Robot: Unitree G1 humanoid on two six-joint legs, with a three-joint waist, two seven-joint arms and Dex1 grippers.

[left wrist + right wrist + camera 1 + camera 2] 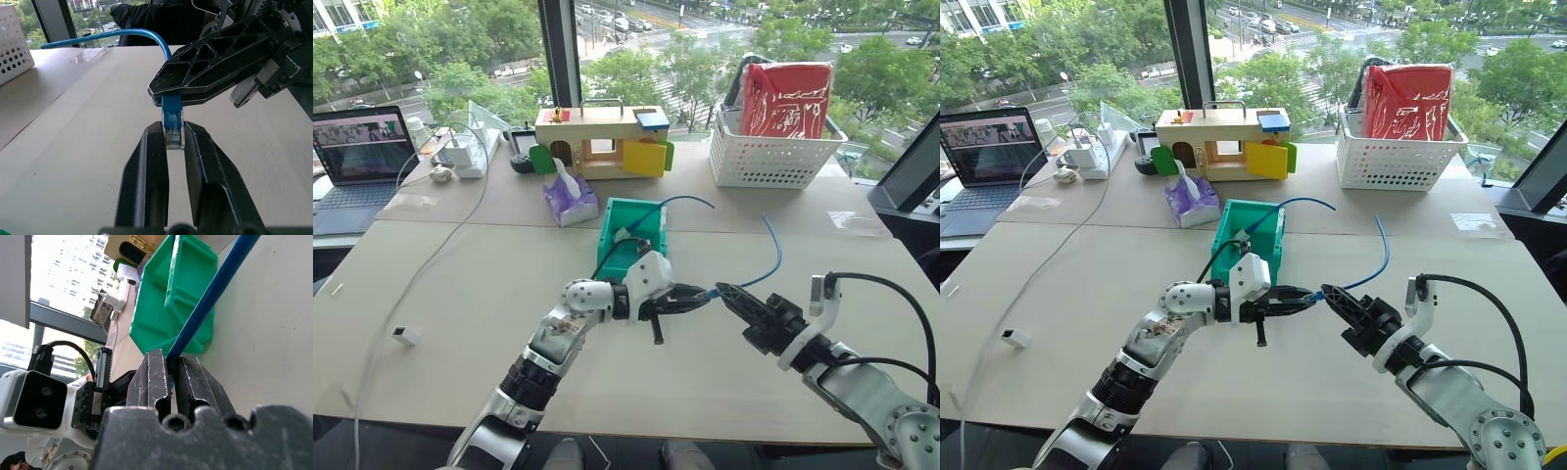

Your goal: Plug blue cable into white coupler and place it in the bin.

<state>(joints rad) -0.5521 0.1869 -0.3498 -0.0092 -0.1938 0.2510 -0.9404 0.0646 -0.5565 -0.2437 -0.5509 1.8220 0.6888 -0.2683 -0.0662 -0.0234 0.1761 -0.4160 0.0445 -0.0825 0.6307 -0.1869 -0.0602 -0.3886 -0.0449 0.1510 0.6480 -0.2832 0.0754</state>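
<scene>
The blue cable [771, 257] arcs over the table, and its far end is free in the air, right of the teal bin [636, 205] at mid-table. My left gripper [173, 134] is shut on the cable's clear plug [173, 139] above the table, in front of the bin. My right gripper [724, 291] meets it tip to tip from the right and is shut on the cable just behind the plug [172, 363]. The white coupler [406, 336] lies alone on the table at the far left, well away from both grippers.
A white lattice basket [773, 162] with a red bag stands at the back right. At the back middle are a wooden toy house [602, 137] and a purple tissue pack [570, 201]. A laptop [357, 157] sits far left. A long white cord [421, 264] runs down the left side.
</scene>
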